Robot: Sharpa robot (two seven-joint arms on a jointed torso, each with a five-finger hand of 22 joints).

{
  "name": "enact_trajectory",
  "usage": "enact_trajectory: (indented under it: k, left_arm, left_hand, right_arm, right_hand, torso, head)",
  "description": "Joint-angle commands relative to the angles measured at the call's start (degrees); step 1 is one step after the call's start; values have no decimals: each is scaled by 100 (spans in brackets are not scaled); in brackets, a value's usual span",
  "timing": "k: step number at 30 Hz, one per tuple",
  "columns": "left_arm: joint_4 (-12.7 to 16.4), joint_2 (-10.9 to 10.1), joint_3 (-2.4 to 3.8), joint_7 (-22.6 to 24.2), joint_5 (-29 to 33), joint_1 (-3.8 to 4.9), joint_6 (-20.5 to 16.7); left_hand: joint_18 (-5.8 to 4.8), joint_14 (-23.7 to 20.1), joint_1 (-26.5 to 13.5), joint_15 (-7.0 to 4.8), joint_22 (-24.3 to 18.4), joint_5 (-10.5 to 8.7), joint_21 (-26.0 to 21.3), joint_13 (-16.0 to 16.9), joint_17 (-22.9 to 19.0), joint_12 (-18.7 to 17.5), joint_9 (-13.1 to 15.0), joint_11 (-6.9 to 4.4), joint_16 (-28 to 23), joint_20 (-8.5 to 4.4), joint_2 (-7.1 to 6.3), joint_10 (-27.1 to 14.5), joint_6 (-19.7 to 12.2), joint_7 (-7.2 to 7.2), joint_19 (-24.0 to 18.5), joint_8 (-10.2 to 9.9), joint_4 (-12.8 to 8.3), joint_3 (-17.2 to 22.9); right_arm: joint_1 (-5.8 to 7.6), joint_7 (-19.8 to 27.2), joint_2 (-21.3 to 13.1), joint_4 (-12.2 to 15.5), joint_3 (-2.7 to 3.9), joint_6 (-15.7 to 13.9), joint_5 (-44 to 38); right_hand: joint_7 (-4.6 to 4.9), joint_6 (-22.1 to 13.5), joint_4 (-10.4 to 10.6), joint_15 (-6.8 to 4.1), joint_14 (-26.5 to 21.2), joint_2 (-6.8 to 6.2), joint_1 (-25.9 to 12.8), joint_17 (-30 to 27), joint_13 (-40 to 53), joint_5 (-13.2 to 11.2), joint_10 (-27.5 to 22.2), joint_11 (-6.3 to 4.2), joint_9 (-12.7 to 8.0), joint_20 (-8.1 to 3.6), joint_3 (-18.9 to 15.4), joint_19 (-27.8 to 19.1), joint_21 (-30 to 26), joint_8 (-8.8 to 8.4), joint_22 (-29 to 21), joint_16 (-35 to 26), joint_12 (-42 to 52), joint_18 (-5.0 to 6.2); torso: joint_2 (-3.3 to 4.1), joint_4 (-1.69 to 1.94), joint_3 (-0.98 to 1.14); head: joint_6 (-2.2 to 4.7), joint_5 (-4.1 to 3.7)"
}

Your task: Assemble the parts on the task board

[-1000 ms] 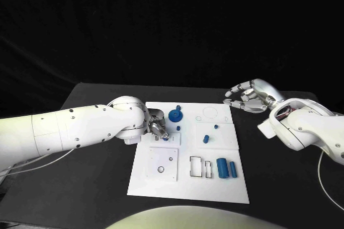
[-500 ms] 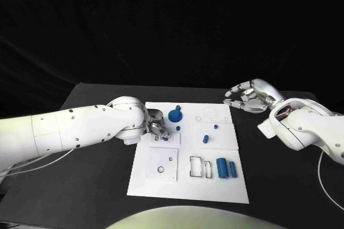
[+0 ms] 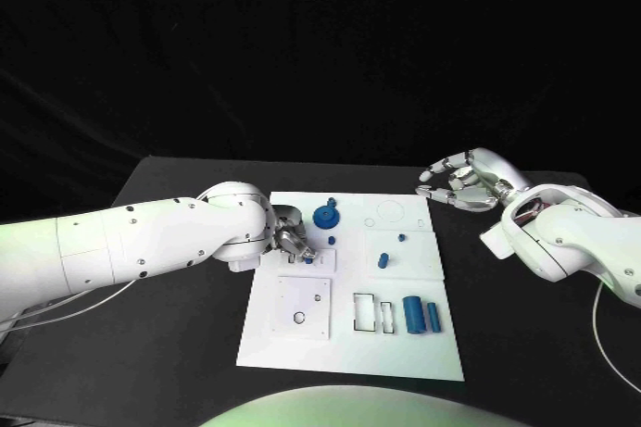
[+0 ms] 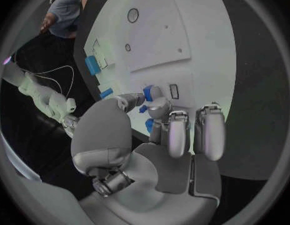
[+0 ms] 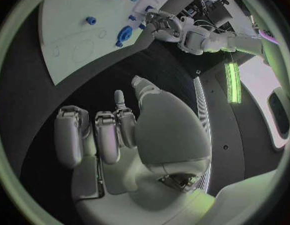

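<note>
Left hand (image 3: pixel 292 239) crowds the task board's (image 3: pixel 350 353) left edge — its near end lies open.

Bright overhead light, black surroundings, faint green tint; wrist views bend edges.

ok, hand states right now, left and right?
Left hand: pinching a small blue part over the board.
Right hand: fingers curled, holding nothing, off the board.

left hand (image 4: pixel 159 135) over the white task board (image 4: pixel 201 40), fingertips (image 4: pixel 149 92) pinching a small blue part (image 4: pixel 147 90)
</note>
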Motion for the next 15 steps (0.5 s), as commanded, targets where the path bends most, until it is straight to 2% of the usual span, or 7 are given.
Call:
enact_trajectory:
  k: [1,5,8,15]
  left_arm:
    - [55,-33,31,-21,73,2,4]
    - [93,-76,97,-28,125,37,-12]
    - [123,-112,158,-32,166,97,0]
    - [133,-174,284,-62,268,244,103]
  left_hand:
    - [-67,575,-33,-39,465,35,-19,-25,1467,8,-11,25,24,-2,21,-7,-22,44,24,-28,8,-86]
    - [-66,571,-58,-36,463,39,-22,-83,1454,-30,-15,32,17,0,40,-42,-43,52,24,-41,15,-214]
    - [-66,571,-106,-31,462,41,-25,-95,1453,-28,-15,38,17,5,71,-57,-54,59,22,-46,19,-384]
    - [-53,551,-107,-24,409,51,-56,-208,1380,-94,-19,50,-23,11,125,-132,-105,72,-14,-69,17,-710]
  right_arm:
    - [-4,23,1,1,0,50,-57]
    - [-7,21,8,-9,-1,49,-57]
    - [-10,21,14,-17,-1,49,-56]
    - [-19,20,19,-31,-1,52,-67]
  right_hand:
    - [2,-28,41,-18,463,7,-68,903,594,-11,-23,-17,9,-48,-8,15,-39,20,874,-20,-37,76]
    - [2,-28,42,-18,463,7,-68,902,592,-13,-25,-17,9,-48,-9,15,-39,20,874,-21,-39,76]
    - [2,-28,42,-18,463,7,-68,902,592,-13,-25,-17,9,-48,-9,15,-39,20,874,-21,-39,76]
    - [2,-28,42,-18,463,7,-68,902,592,-13,-25,-17,9,-48,-9,15,-39,20,874,-21,-39,76]
  torso:
    - [-3,0,1]
    - [-9,3,5]
    - [-10,-1,9]
    - [-1,-5,2]
  head:
    - [16,-7]
    - [27,8]
    - [39,17]
    - [74,27]
